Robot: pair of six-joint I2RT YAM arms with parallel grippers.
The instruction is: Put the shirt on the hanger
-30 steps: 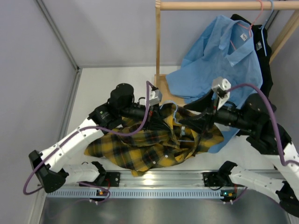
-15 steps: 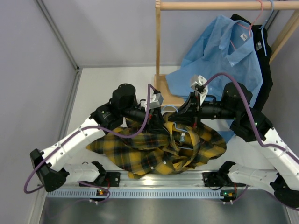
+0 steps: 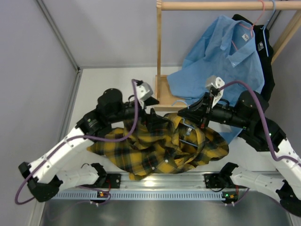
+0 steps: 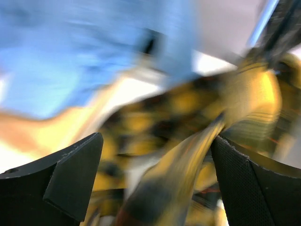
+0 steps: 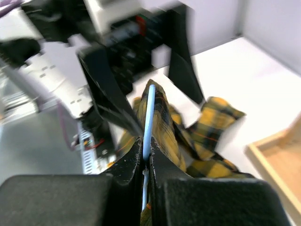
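Pinching the hanger point(image 5: 149, 113) in my right gripper point(image 5: 146, 153) to steady it under the shirt point(image 3: 155, 153); left gripper point(image 4: 157, 174) gapes wide, empty.

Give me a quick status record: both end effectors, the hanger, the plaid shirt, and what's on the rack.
Shirt: held up off the table by the hanger between the arms, not yet hung
Hanger: pale blue, partly under plaid fabric
Left end effector: open, plaid fabric in the gap, not pinched
Right end effector: shut on the Hanger's thin bar
Rack: light-blue shirt on a pink hanger, black garment behind
Views: both wrist views blurred
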